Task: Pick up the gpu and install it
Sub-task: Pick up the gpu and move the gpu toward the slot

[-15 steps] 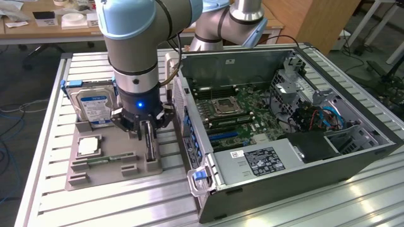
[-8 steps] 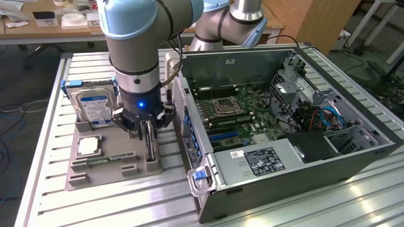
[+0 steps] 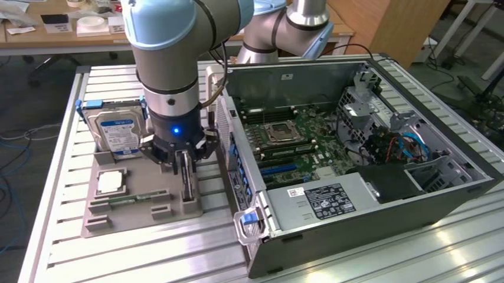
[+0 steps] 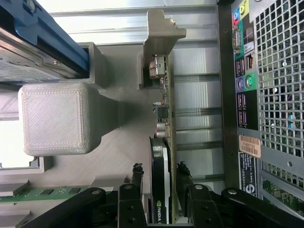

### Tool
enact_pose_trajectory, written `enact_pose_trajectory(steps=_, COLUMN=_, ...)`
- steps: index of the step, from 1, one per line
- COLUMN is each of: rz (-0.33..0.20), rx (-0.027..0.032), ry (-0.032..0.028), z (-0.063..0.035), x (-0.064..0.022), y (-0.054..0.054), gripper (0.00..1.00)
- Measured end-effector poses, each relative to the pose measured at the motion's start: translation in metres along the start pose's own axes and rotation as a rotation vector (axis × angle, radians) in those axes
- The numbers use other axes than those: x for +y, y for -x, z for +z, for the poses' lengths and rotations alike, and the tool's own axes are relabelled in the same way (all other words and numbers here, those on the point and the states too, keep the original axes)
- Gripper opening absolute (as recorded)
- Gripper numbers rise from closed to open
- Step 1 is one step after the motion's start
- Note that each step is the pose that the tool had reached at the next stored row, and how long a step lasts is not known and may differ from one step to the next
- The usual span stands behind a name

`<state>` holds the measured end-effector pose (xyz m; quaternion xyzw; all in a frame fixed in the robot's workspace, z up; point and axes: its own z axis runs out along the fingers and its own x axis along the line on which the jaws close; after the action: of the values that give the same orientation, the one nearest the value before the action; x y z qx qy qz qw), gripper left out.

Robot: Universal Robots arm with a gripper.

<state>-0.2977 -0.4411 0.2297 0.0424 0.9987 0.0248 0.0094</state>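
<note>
The gpu (image 3: 187, 187) isn't in the machine yet. It's standing on its long edge in a slot of the grey printed holder (image 3: 118, 227).

Going big to small: the slatted aluminium bench (image 3: 118, 259) carries everything. The open PC case (image 3: 441, 194) lies on its side with the motherboard (image 3: 291, 135) facing up. The holder sits just beside the case, on the exterior view's left. In the holder there's a blue-labelled hard drive (image 3: 118, 131) propped upright, plus a CPU (image 3: 110, 183) lying flat and a memory stick (image 3: 130, 199) standing on its long edge. The card is in the slot nearest the case.

The hand (image 3: 183, 165) is down over the card. From the wrist view it's partway open, with one of the fingers (image 4: 137, 173) on each side of the card's black shroud. I can see a sliver of gap on one side, so I'd say it's straddling, not clamped.

Handling-wise, I'd guess it's light and stiff but fragile, with bare components along the board. The flat faces mid-length look like the sane place to pinch it, clear of the silvery end bracket (image 4: 161, 33) and the connector edge down in the slot.
</note>
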Motion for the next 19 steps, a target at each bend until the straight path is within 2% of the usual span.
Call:
enact_pose_trajectory(steps=4, rz=0.000, rx=0.0002, ry=0.0022, z=0.0003, x=0.0004, y=-0.0001, gripper=0.42)
enact_pose_trajectory(steps=8, rz=0.000, rx=0.0006, ry=0.0075, z=0.0009, x=0.0012, y=-0.0002, gripper=0.42)
enact_pose_trajectory(steps=19, rz=0.000, rx=0.0006, ry=0.0077, z=0.0010, x=0.0014, y=0.0008, gripper=0.42)
